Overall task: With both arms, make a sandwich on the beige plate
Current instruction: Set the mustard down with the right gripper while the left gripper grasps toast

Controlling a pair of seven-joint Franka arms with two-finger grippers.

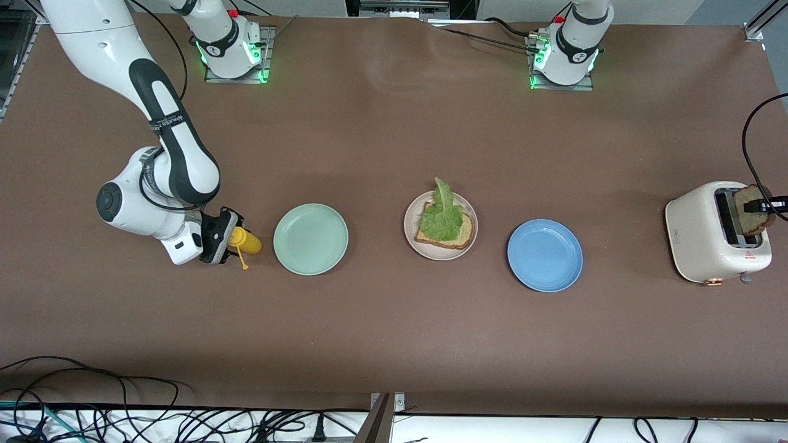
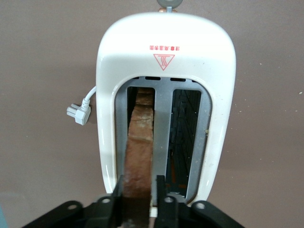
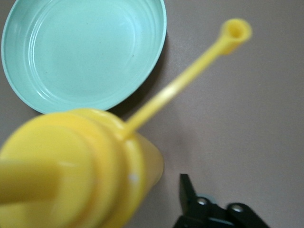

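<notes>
The beige plate (image 1: 414, 212) holds one slice of brown bread (image 1: 466, 231) with a ruffled green lettuce leaf (image 1: 442, 216) on top. A second bread slice (image 1: 752, 212) stands partly out of a slot of the cream toaster (image 1: 702, 237). My left gripper (image 1: 765, 205) is closing on it over the toaster. In the left wrist view my left gripper (image 2: 138, 187) has this slice (image 2: 141, 142) between its fingers. My right gripper (image 1: 226, 237) is open around a yellow squeeze bottle (image 1: 246, 240). In the right wrist view one finger (image 3: 186, 188) stands apart from the bottle (image 3: 71, 166).
A mint-green plate (image 1: 311, 239) lies beside the bottle, toward the beige plate. A blue plate (image 1: 545, 255) lies between the beige plate and the toaster. The toaster's white plug (image 2: 78, 114) lies on the table. Cables run along the table's front edge.
</notes>
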